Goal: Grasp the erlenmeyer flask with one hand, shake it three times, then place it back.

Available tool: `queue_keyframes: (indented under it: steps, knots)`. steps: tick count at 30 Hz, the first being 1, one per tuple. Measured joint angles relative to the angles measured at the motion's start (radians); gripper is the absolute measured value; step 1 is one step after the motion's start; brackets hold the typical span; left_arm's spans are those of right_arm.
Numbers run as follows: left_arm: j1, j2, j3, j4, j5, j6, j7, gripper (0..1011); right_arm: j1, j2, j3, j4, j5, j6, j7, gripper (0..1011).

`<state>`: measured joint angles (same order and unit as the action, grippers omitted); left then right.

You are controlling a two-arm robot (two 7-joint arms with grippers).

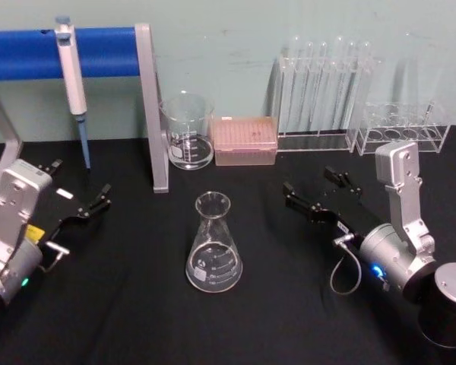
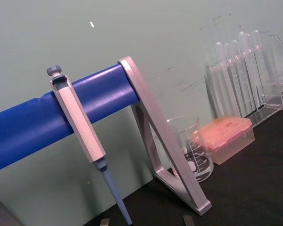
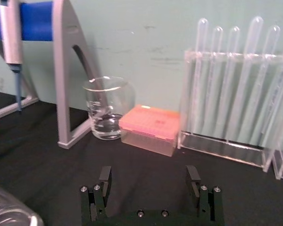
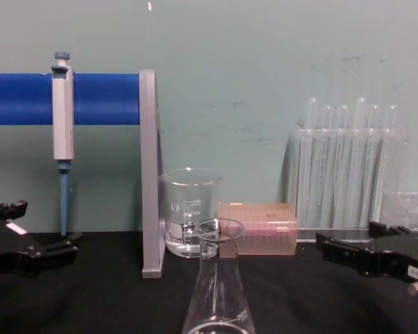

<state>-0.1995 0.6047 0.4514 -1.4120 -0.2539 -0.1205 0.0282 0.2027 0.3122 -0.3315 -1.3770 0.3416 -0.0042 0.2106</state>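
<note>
Since the erlenmeyer flask [image 1: 213,245] is the closest thing to the robot, I'll place everything else off it. It stands upright on the black tabletop [image 1: 137,319], clear glass, wide cone base, narrow neck with a flared rim. Nothing is touching it.

Right of the flask, a bit apart, is the right tool [image 1: 313,190]: black fingers spread wide with open air between them, on a silver cylinder wrist with a blue light. Left of the flask, farther off, sits the left tool [image 1: 80,194], also black, fingers apart and gripping nothing.

Behind the flask stands a straight-sided glass beaker [image 1: 187,131] with white marks and a bit of clear liquid in it. Just right of the beaker is a pinkish translucent tip box [image 1: 245,141]. Left-behind the flask, a grey stand leg [image 1: 153,106] holds a blue bar [image 1: 30,52], with a grey and blue pipette [image 1: 73,84] hanging off it. Right-behind, past the tip box, is a clear test tube rack [image 1: 323,95] with tall tubes, then a second low clear rack [image 1: 401,125].

Pale green wall [image 1: 235,46] at the back, slightly scuffed.
</note>
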Motion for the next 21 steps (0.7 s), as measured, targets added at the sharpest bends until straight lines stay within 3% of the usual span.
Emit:
queue_keyframes:
  steps: [7, 21]
  knots:
    - [0.000, 0.000, 0.000, 0.000, 0.000, 0.000, 0.000, 1001, 0.010, -0.020, 0.015, 0.029, -0.016, 0.003, -0.003, 1003]
    - [0.000, 0.000, 0.000, 0.000, 0.000, 0.000, 0.000, 1001, 0.011, -0.021, 0.018, 0.029, -0.017, 0.003, 0.005, 1003]
